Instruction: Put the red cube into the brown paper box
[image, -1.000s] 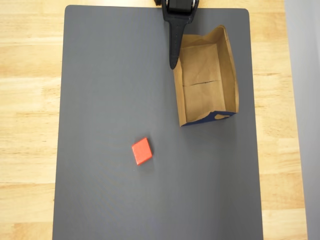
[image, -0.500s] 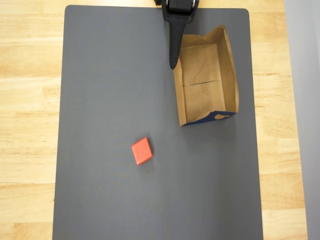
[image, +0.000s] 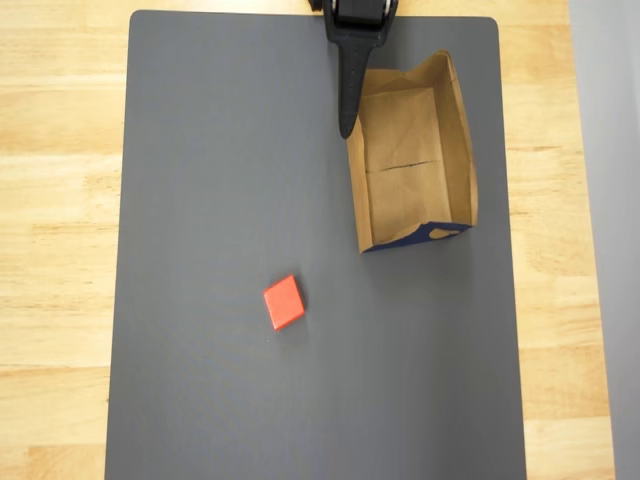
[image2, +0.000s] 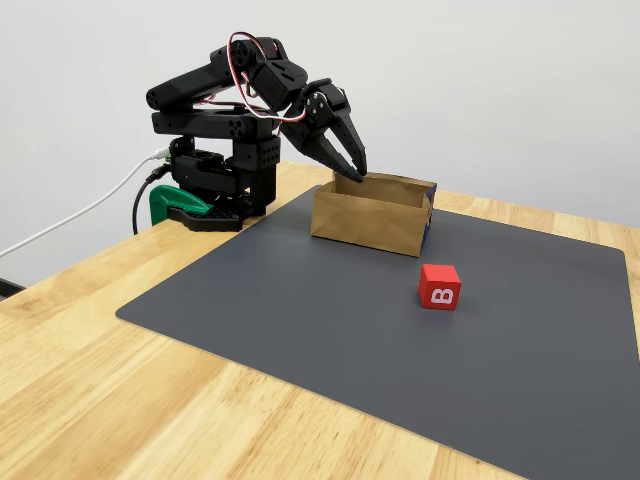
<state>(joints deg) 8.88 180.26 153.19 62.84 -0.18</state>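
Item 1: red cube. It lies on the dark grey mat, free of any grasp, turned slightly askew to the mat's edges in the overhead view. In the fixed view the red cube shows a white letter B on its near face. Nothing touches it.

Item 2: brown paper box. Open-topped and empty, with a crease across its floor. In the overhead view it stands at about 1 o'clock from the cube, well apart from it, its dark blue short end turned toward the cube's side of the mat.

Item 3: gripper. Black, empty, carrying nothing. In the fixed view its two fingers are closed together, with nothing between them. In the overhead view the gripper points down just beside the box's left wall, at about 12 to 1 o'clock from the cube and well apart from it.

Item 4: light wooden worktop, carrying the mat and the arm's base.

Status, as a judgement: no part of the task is done. The cube is neither grasped nor boxed. Remaining: reach across the mat to the cube, close on it, lift, carry to the box, release inside.
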